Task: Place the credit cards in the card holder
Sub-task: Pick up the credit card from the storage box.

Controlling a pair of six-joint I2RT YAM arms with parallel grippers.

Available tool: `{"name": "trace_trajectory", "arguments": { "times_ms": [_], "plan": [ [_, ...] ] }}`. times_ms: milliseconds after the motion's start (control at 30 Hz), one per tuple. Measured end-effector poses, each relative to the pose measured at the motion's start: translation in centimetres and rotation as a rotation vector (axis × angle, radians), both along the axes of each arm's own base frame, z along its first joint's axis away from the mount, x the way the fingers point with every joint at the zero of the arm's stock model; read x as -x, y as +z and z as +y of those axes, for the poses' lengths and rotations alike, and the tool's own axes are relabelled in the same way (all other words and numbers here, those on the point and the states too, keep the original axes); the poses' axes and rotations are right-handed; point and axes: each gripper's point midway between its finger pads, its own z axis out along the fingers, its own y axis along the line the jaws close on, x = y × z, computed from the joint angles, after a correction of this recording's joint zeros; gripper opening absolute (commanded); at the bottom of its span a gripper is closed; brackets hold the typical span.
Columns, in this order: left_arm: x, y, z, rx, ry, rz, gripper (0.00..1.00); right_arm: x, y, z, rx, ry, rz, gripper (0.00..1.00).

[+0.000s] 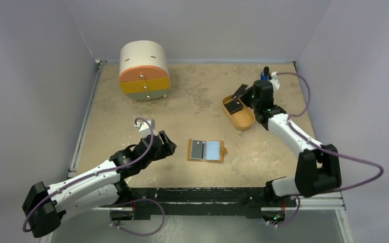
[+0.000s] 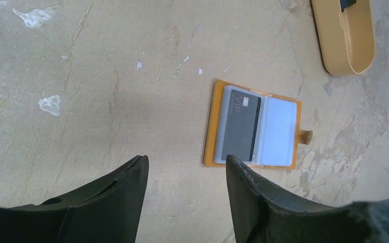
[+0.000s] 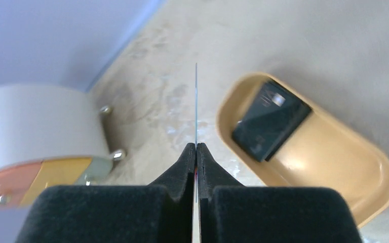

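Right gripper (image 3: 196, 148) clenched a thin credit card (image 3: 196, 101) by its edge, so it could slip en route; left gripper (image 2: 186, 167) hung released

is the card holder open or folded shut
Open. The card holder lies spread flat, both inner pockets face up, a dark card in one, snap tab sticking out.

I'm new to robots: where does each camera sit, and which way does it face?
Top external: above and behind the robot, looking down on the table; left arm and right arm both show.
Left wrist: on the left arm, looking down at the open card holder; its open left gripper frames the bottom.
Right wrist: on the right arm, looking along its right gripper, shut on a credit card, towards the tray.
Shared: all three show the tray.
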Motion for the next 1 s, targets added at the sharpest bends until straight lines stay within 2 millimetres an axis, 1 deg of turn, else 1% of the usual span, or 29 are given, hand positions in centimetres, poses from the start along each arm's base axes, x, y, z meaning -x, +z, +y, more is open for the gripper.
{"name": "trace_trajectory", "arguments": {
  "times_ms": [33, 100, 133, 200, 267, 300, 333, 367, 400, 433, 467, 500, 567, 600, 700, 767, 800, 900, 1000],
  "plan": [
    [0.0, 0.1, 0.1, -0.007, 0.0, -0.002, 0.58, -0.3, 2.1, 0.1, 0.022, 0.028, -0.042, 0.0],
    [-0.1, 0.5, 0.3, -0.013, 0.005, -0.012, 0.6, -0.2, 7.5, 0.8, 0.092, 0.142, -0.149, 0.0],
    [-0.2, 0.7, 0.3, -0.017, 0.004, -0.02, 0.62, 0.3, 9.5, 1.1, 0.117, 0.187, -0.19, 0.0],
    [-0.5, 1.4, 0.4, -0.029, 0.001, -0.041, 0.67, 2.2, 14.0, 1.8, 0.176, 0.306, -0.285, 0.0],
    [-0.9, 2.3, 0.7, -0.049, 0.008, -0.062, 0.79, 4.5, 16.7, 2.7, 0.224, 0.415, -0.339, 0.0],
    [-1.2, 2.8, 0.8, -0.06, 0.014, -0.076, 0.83, 5.9, 17.6, 3.3, 0.251, 0.48, -0.358, 0.0],
    [-1.4, 3.3, 0.9, -0.066, 0.022, -0.088, 0.84, 7.4, 18.0, 4.1, 0.271, 0.546, -0.368, 0.0],
    [-1.7, 3.8, 0.8, -0.072, 0.027, -0.099, 0.84, 9.3, 18.0, 5.1, 0.29, 0.627, -0.368, 0.0],
    [-2.0, 4.2, 0.7, -0.075, 0.031, -0.106, 0.83, 11.0, 17.6, 6.0, 0.299, 0.703, -0.36, 0.0],
    [-2.1, 4.3, 0.6, -0.078, 0.028, -0.111, 0.82, 12.3, 17.0, 6.7, 0.303, 0.761, -0.346, 0.0],
    [-2.3, 4.4, 0.3, -0.079, 0.019, -0.116, 0.81, 13.9, 15.9, 7.5, 0.3, 0.831, -0.329, 0.0],
    [-2.3, 4.2, 0.0, -0.078, 0.003, -0.113, 0.8, 15.5, 14.3, 8.1, 0.289, 0.891, -0.294, 0.0],
    [-2.3, 3.9, -1.2, -0.063, -0.039, -0.105, 0.77, 17.9, 10.1, 8.2, 0.262, 0.963, -0.193, 0.0],
    [-2.3, 3.6, -1.9, -0.048, -0.06, -0.099, 0.74, 18.8, 8.1, 8.1, 0.249, 0.979, -0.142, 0.0],
    [-2.4, 2.5, -4.3, -0.013, -0.127, -0.062, 0.67, 21.7, 1.2, 7.4, 0.186, 1.002, 0.049, 0.0],
    [-2.2, 1.0, -5.9, -0.006, -0.178, -0.017, 0.64, 23.1, -1.5, 7.3, 0.135, 1.002, 0.138, 0.0],
    [-2.0, 0.2, -6.5, -0.006, -0.199, 0.006, 0.62, 23.7, -2.4, 7.4, 0.106, 1.003, 0.17, 0.0],
    [-1.5, -1.3, -8.2, 0.01, -0.248, 0.055, 0.58, 24.3, -3.8, 8.1, 0.023, 0.99, 0.227, 0.0],
    [-1.5, -1.8, -9.5, 0.039, -0.277, 0.074, 0.52, 24.2, -4.8, 8.6, -0.024, 0.971, 0.277, 0.0]
  ]
}}
